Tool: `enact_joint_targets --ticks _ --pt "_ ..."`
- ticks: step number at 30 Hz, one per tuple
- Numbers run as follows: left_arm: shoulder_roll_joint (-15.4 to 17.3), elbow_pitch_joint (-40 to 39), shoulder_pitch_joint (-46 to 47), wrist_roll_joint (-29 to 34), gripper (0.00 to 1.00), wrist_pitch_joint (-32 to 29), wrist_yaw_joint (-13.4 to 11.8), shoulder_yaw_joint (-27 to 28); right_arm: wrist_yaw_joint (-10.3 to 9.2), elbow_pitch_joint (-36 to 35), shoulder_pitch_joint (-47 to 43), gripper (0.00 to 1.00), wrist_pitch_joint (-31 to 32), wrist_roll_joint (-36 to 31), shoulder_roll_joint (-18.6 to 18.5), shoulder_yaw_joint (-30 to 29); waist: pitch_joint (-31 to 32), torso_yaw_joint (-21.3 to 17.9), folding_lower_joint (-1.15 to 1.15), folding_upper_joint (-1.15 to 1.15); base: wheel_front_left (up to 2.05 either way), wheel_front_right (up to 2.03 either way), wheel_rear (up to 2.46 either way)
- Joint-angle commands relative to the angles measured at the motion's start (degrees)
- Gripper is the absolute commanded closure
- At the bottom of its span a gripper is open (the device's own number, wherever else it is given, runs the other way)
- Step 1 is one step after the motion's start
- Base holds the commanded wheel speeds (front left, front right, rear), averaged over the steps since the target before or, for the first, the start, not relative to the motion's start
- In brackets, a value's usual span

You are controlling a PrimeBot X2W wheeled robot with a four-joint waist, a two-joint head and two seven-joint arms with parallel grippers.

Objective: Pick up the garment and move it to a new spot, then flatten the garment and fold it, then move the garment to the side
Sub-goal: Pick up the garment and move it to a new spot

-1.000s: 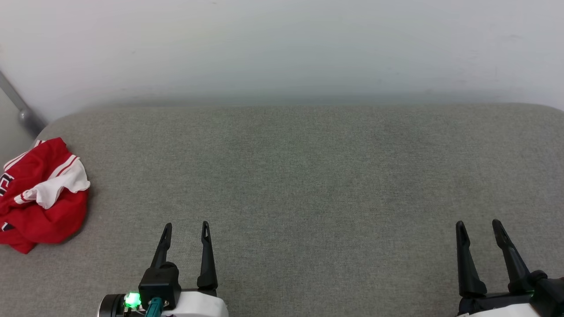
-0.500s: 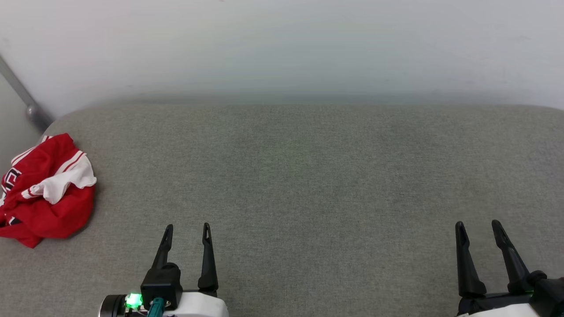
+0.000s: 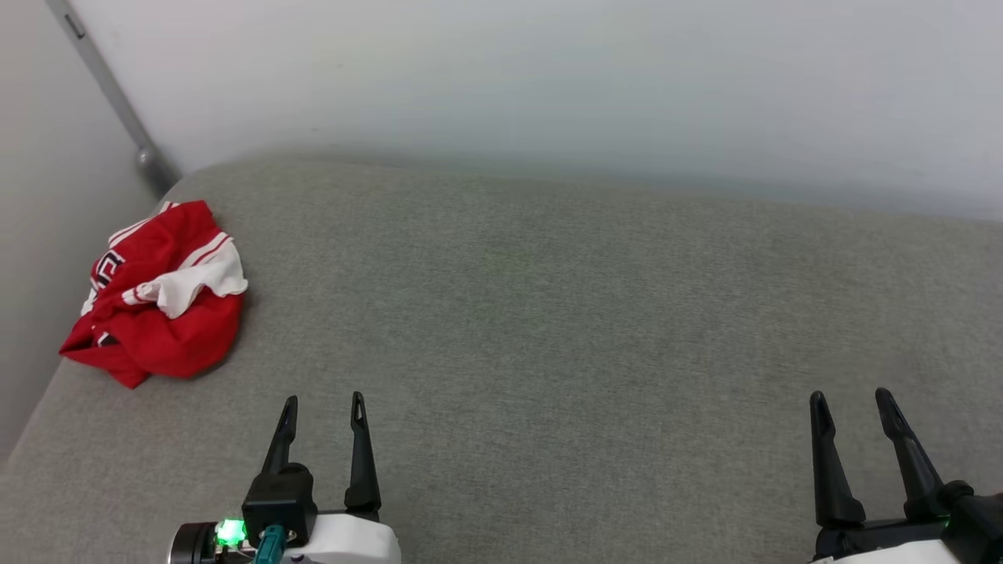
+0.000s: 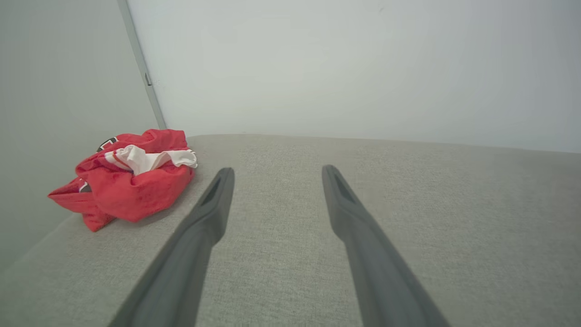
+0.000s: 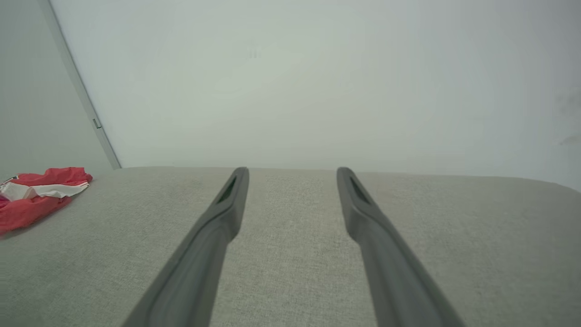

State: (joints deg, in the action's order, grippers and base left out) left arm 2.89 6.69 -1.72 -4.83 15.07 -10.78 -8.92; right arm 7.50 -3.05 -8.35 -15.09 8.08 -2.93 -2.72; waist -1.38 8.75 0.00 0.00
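Observation:
The garment (image 3: 161,294), red with a white sleeve and striped trim, lies crumpled in a heap at the far left corner of the grey cushioned surface (image 3: 548,313). The left wrist view has the garment (image 4: 127,181) ahead and to the left, and the right wrist view catches the garment (image 5: 36,195) at its left edge. My left gripper (image 3: 323,403) is open near the front edge, to the right of and nearer than the heap, holding nothing. Open too, my right gripper (image 3: 850,398) waits at the lower right, far from the cloth.
A pale wall (image 3: 548,86) rises behind the grey surface. A grey metal strip (image 3: 110,94) runs down the wall corner right behind the garment. The surface's left edge (image 3: 31,431) drops off beside the heap.
The whole head view has swung left, so the garment now sits further into the picture. Neither gripper has changed its opening, and the garment's heap looks the same.

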Motion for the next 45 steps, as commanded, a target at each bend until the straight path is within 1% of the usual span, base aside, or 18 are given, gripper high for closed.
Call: enact_joint_targets --ticks 1,16,20,24,31,37,38,39,40,45 --pt "-0.02 -0.23 0.94 -0.32 0.0 0.16 -0.28 0.2 -0.03 -0.25 -0.4 0.0 -0.13 -0.19 0.08 0.13 -0.52 2.36 0.0 0.0 0.0 0.0 0.0" --pt "-0.03 -0.54 1.67 -2.11 0.0 0.16 -1.58 1.22 -0.02 -1.17 0.2 0.0 -0.12 -1.93 0.08 0.51 -2.18 15.17 0.0 0.0 0.0 0.0 0.0" --pt "-0.03 -0.64 1.29 -2.55 0.0 0.16 -1.83 1.42 -0.02 -1.23 0.33 0.0 -0.13 -2.32 0.08 0.62 -2.43 17.86 0.0 0.0 0.0 0.0 0.0" --pt "-0.03 -0.77 0.92 -2.97 0.0 0.16 -2.24 1.73 -0.02 -1.3 0.49 0.0 -0.12 -2.52 0.08 0.6 -2.66 19.72 0.0 0.0 0.0 0.0 0.0" --pt "-0.04 -0.95 0.61 -3.37 0.0 0.16 -2.51 2.05 -0.02 -1.17 0.94 0.0 -0.12 -2.97 0.08 0.84 -3.05 20.44 0.0 0.0 0.0 0.0 0.0" --pt "-0.03 -0.42 1.41 -4.2 0.0 0.16 -2.88 2.95 -0.02 -1.16 1.22 0.0 -0.12 -3.46 0.08 1.26 -3.7 19.07 0.0 0.0 0.0 0.0 0.0" --pt "-0.03 -0.32 1.98 -4.39 0.0 0.16 -2.61 3.12 -0.02 -1.24 1.28 0.0 -0.12 -3.54 0.08 1.09 -3.87 18.82 0.0 0.0 0.0 0.0 0.0" --pt "-0.03 0.34 4.35 -3.79 0.0 0.16 -1.4 4.85 -0.03 -1.53 1.61 0.0 -0.12 -3.9 0.08 1.12 -4.74 17.87 0.0 0.0 0.0 0.0 0.0" --pt "0.16 0.56 5.58 -3.36 0.0 0.16 -0.86 5.74 -0.03 -1.59 1.87 0.0 -0.12 -4.12 0.08 1.05 -5.12 17.53 0.0 0.0 0.0 0.0 0.0" --pt "2.72 2.58 14.01 -3.32 0.0 0.16 2.42 11.21 -0.03 -2.14 3.29 0.0 -0.12 -5.14 0.08 0.83 -7.88 15.49 0.0 0.0 0.0 0.0 0.0"
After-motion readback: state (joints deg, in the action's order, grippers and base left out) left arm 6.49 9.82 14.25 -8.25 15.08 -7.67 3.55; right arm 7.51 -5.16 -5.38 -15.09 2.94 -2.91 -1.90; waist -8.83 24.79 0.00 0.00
